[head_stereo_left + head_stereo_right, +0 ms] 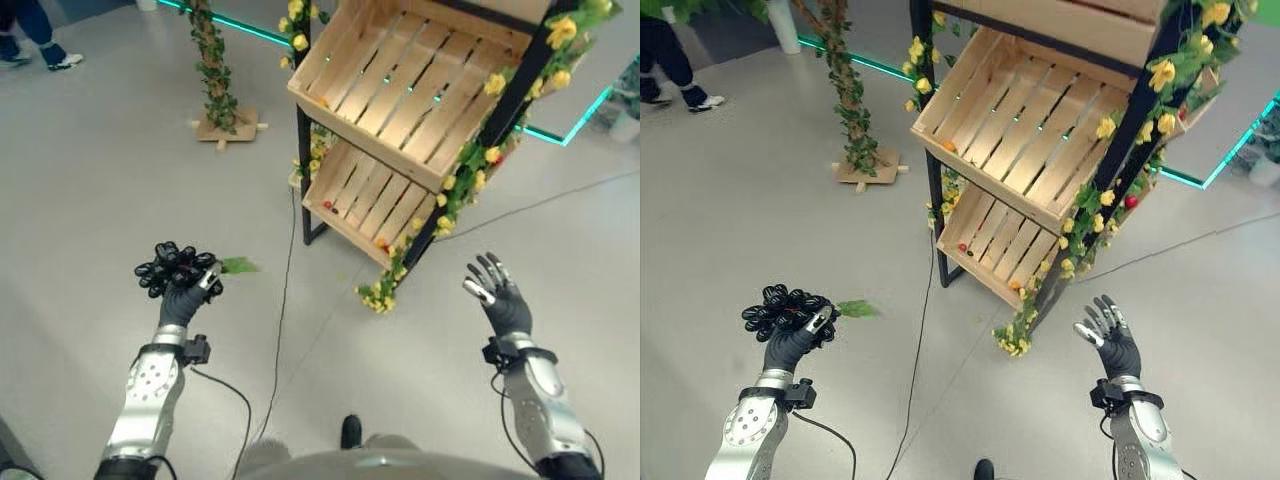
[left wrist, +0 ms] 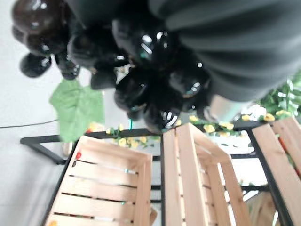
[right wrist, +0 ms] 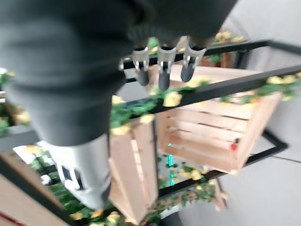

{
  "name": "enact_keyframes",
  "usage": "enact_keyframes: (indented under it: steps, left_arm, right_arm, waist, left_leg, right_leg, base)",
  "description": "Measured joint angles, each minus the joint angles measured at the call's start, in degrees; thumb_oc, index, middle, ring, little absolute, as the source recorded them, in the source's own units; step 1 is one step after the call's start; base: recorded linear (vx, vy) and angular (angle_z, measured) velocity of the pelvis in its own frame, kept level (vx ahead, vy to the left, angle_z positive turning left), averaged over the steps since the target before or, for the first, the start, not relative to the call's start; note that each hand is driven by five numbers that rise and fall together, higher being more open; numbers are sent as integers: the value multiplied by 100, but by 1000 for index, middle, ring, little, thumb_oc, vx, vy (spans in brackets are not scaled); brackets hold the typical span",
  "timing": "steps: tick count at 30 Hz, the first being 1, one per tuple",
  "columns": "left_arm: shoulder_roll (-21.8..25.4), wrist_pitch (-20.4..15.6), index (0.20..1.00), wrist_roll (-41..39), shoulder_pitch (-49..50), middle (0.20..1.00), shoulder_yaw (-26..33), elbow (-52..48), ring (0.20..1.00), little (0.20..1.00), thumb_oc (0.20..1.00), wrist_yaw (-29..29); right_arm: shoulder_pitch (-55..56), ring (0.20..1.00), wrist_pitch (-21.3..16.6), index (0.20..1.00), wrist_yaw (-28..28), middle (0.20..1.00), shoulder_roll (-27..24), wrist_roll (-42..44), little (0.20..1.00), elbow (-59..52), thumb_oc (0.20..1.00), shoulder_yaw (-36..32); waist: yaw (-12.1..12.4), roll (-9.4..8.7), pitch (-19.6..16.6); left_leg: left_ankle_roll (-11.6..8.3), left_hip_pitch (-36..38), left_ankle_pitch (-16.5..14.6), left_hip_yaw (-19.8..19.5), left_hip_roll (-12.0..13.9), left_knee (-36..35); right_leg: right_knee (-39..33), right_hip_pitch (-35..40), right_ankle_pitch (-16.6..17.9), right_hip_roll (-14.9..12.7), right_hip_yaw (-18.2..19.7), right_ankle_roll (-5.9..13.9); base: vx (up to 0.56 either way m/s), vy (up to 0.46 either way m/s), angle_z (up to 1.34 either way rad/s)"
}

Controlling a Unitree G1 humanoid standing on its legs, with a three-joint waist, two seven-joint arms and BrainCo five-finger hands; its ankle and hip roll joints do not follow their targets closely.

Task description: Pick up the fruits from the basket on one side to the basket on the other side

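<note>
Right, nearest in, the left hand (image 1: 185, 290) at about eight o'clock is clenched round a bunch of dark grapes (image 1: 170, 266), its green leaf (image 1: 238, 265) sticking out toward the rack. At four o'clock the right hand (image 1: 497, 292) hangs released, fingers spread, holding nothing. I'd judge that bunch light but floppy, the glossy berries slippery and apt to pop off, so a cupped hold under the cluster looks safer than a pinch on one berry. Farther off, toward one o'clock, the lower wooden crate (image 1: 370, 195) tilts on the black rack (image 1: 303, 140), the upper wooden crate (image 1: 410, 85) above it, yellow flowers (image 1: 455, 190) trailing down.
</note>
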Motion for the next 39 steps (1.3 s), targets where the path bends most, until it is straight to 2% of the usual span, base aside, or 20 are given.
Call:
enact_keyframes:
  steps: [1,2,3,4,5,7,9,11,12,13,15,17,21,22,23,24,26,27,32,39]
  left_arm:
    - [1,5,200,-5,7,200,-2,-3,200,200,200,0]
    - [11,7,200,-10,16,200,-2,-9,200,200,200,-4]
    - [-1,10,200,-12,28,200,-4,-27,200,200,200,-4]
    - [-1,10,200,-11,43,200,-9,-31,200,200,200,-4]
    - [-12,25,200,-6,64,200,-28,-33,200,200,200,-1]
    - [-8,38,200,10,63,200,-37,-32,200,200,200,4]
    - [0,38,200,20,54,200,-69,-32,200,200,200,6]
    - [-6,41,200,19,87,200,-95,-36,200,200,200,3]
    - [-16,41,200,19,145,200,-114,-51,200,200,200,-1]
    - [28,38,200,19,185,200,-114,-56,200,200,200,-2]
    - [179,60,200,22,17,200,-238,-34,200,200,200,-10]
    - [271,60,200,22,-136,200,-251,-36,200,200,200,-34]
    - [469,47,200,23,-171,200,-202,-84,200,200,200,-13]
    - [538,47,200,23,-131,200,-200,-83,200,200,200,12]
    - [561,48,200,23,-123,200,-200,-82,200,200,200,18]
    - [567,48,200,23,-76,200,-185,-83,200,200,200,26]
    - [560,50,200,23,-16,200,-136,-92,200,200,200,27]
    - [547,50,200,24,17,200,-108,-105,200,200,200,25]
    - [347,50,200,25,60,200,-95,-161,200,200,200,18]
    - [263,53,200,23,78,200,-95,-180,200,200,200,23]
  right_arm:
    - [13,1000,5,1000,-19,1000,10,0,1000,11,1000,-16]
    - [58,1000,6,1000,-31,1000,45,1,1000,-3,1000,-20]
    - [60,1000,6,1000,-39,1000,54,3,1000,29,1000,-8]
    - [40,1000,7,1000,-52,1000,53,3,1000,62,1000,-7]
    - [-27,1000,13,1000,-80,1000,10,2,1000,86,1000,-4]
    - [-72,1000,10,1000,-118,1000,-5,0,1000,108,1000,11]
    - [-73,1000,9,1000,-138,1000,-72,-16,1000,119,1000,13]
    - [-41,1000,10,1000,-139,1000,-159,-20,1000,117,1000,5]
    - [9,1000,7,1000,-135,1000,-238,-29,1000,89,1000,-7]
    - [5,1000,9,1000,-134,1000,-222,-38,1000,116,1000,-5]
    - [199,1000,18,1000,-123,1000,-123,-90,1000,88,1000,2]
    - [214,1000,20,1000,-124,1000,-50,-163,1000,83,1000,-1]
    - [50,1000,30,1000,-113,1000,144,-305,1000,81,1000,101]
    - [-112,1000,37,1000,-94,1000,208,-355,1000,82,1000,205]
    - [-193,1000,38,1000,-92,1000,241,-355,1000,86,1000,254]
    - [-312,1000,42,1000,-80,1000,249,-370,1000,89,1000,392]
    - [-386,1000,48,1000,-62,1000,255,-440,1000,99,1000,497]
    - [-376,1000,55,1000,-61,1000,253,-452,1000,101,1000,520]
    - [-76,1000,122,1000,-41,1000,177,-448,1000,94,1000,518]
    - [-115,1000,139,1000,-13,1000,158,-442,1000,81,1000,466]
  waist:
    - [24,-25,21]
    - [15,-77,-12]
    - [61,-69,-24]
    - [51,-47,-37]
    - [52,15,-7]
    - [62,61,11]
    - [49,196,32]
    - [68,316,24]
    - [61,495,-53]
    - [56,538,-57]
    - [-127,267,-126]
    - [-125,159,-150]
    - [-61,169,-131]
    - [28,174,-128]
    - [78,173,-124]
    - [85,174,-122]
    - [218,107,-125]
    - [228,96,-131]
    - [193,65,-147]
    - [202,30,-161]
  left_leg:
    - [72,-281,56,223,27,318]
    - [145,-313,-11,443,52,187]
    - [182,-343,1,500,149,-766]
    - [226,-262,44,424,145,-1358]
    - [324,-168,145,161,180,-2277]
    - [451,-114,278,-67,224,-3048]
    - [412,-108,441,-105,377,-3401]
    - [474,-57,578,-4,444,-3419]
    - [542,-12,751,3,480,-3411]
    - [168,26,1164,-33,481,-3418]
    - [474,173,1229,126,126,-3631]
    - [640,209,1151,300,-109,-3634]
    - [896,386,1025,748,-265,-3630]
    - [946,470,993,1037,-255,-3695]
    - [984,513,969,1192,-243,-3723]
    - [1024,611,945,1391,-229,-3786]
    - [1005,726,835,1688,-203,-3797]
    - [969,746,802,1738,-187,-3795]
    - [847,747,810,1629,-62,-3794]
    - [819,768,804,1527,-60,-3792]
  right_leg:
    - [-148,111,47,14,38,-54]
    - [-216,80,124,-5,35,-74]
    - [-334,152,99,33,76,-87]
    - [-393,161,152,58,108,-98]
    - [-453,244,229,121,351,-36]
    - [-662,433,287,167,593,-4]
    - [-867,700,335,248,698,0]
    - [-873,841,250,299,815,131]
    - [-876,910,156,364,795,256]
    - [-876,965,82,349,782,348]
    - [-871,992,-42,-78,753,591]
    - [-835,977,-91,-363,785,732]
    - [-500,750,-152,-625,842,948]
    - [-387,590,-137,-675,830,989]
    - [-365,552,-115,-696,770,1028]
    - [-388,539,-74,-752,426,1092]
    - [-470,454,99,-959,-435,1158]
    - [-531,504,200,-1010,-683,1195]
    - [-771,715,218,-807,-718,1089]
    - [-876,854,203,-774,-723,1073]
  base:
    - [271,-96,-27]
    - [301,-63,-26]
    - [296,-30,-30]
    - [284,-4,-42]
    - [261,29,-30]
    - [258,72,-47]
    - [205,114,-56]
    - [210,193,-74]
    - [204,231,-64]
    - [130,159,-45]
    - [188,231,-1]
    - [189,286,-13]
    - [77,180,-59]
    - [62,133,-99]
    - [65,121,-112]
    - [74,99,-81]
    - [81,52,-87]
    - [95,16,-60]
    - [98,-7,8]
    - [59,-17,11]
